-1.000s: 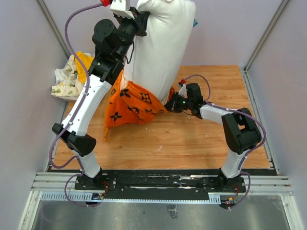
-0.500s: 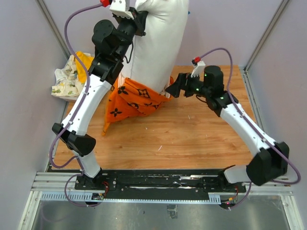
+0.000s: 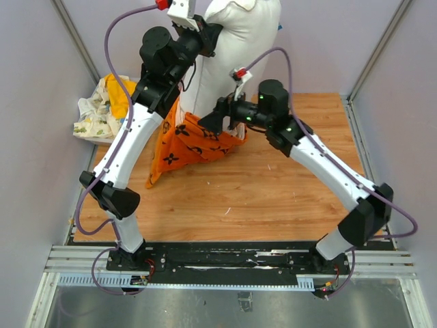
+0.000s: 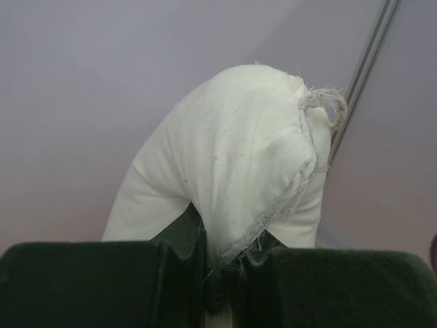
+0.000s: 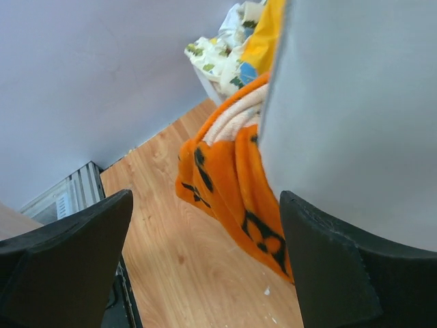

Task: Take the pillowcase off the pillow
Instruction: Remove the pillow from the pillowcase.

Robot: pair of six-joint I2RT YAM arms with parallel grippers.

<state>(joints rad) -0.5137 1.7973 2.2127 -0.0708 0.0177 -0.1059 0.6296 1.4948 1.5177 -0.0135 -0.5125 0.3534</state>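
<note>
The left arm rises steeply from its base, elbow nearly straight, the left end effector pinched tight on a top corner of the pillow. The right arm reaches forward and leftward, wrist level, the right end effector with jaws spread wide, gripping nothing.

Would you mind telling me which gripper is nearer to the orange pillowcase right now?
Right. The right gripper hangs open just beside the pillowcase, at its upper edge; the left gripper is clamped on the pillow at its top corner, high above.
</note>
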